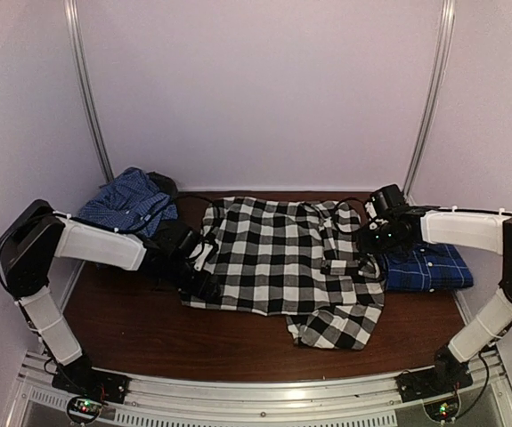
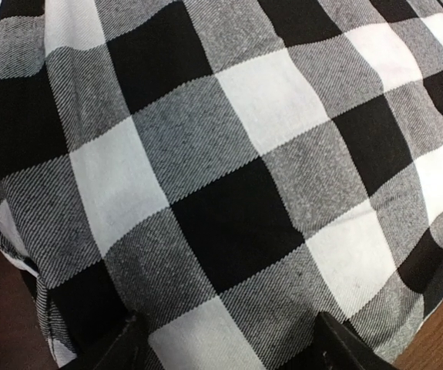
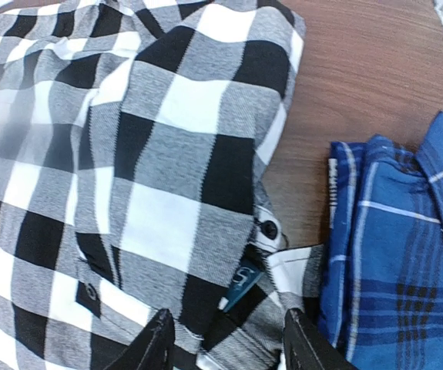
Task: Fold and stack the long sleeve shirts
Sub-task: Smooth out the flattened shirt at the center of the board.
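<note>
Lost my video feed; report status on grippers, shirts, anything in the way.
Left gripper, right gripper open over black-and-white check cloth shirt, spread out mid-table. Royal blue plaid cloth shirt folded beside it, right. Nothing blocking.

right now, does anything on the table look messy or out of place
Yes: the blue patterned cloth at the far left corner lies crumpled in a heap, unlike the neatly folded royal blue plaid shirt on the right.

Spread shirt centre, folded shirt just right
</note>
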Controlling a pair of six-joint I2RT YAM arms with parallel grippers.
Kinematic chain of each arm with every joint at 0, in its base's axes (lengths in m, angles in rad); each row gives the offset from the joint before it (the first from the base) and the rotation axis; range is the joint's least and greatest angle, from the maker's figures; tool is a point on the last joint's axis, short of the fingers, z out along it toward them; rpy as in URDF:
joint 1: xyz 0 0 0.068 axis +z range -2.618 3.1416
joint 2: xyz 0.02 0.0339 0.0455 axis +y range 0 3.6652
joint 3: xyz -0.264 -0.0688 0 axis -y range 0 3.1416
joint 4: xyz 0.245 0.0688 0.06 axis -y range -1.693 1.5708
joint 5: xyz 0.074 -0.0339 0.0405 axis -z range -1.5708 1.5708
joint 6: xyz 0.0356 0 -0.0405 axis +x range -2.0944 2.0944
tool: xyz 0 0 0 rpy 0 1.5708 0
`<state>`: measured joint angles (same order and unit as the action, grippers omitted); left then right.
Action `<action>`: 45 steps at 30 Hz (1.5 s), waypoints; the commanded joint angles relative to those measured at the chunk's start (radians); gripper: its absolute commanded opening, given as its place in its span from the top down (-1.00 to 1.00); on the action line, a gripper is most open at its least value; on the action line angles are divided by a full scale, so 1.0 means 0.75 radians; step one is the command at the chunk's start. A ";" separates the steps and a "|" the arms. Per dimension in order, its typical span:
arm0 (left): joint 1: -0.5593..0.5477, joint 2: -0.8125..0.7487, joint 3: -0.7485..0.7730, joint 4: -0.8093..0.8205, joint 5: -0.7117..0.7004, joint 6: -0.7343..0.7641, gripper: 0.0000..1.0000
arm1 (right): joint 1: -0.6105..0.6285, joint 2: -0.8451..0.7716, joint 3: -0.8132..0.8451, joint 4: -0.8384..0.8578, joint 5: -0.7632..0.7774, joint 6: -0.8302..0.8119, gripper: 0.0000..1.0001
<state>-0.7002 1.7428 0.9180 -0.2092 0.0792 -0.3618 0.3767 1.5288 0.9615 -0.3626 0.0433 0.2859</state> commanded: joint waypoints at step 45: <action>0.406 0.846 1.207 0.052 0.436 -0.091 -0.14 | 0.241 0.326 -0.128 0.326 -0.232 -0.034 0.08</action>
<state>-0.3946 2.2833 1.7401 -0.1772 0.3847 -0.4084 0.5632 1.7836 0.8837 0.0040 -0.1734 0.2523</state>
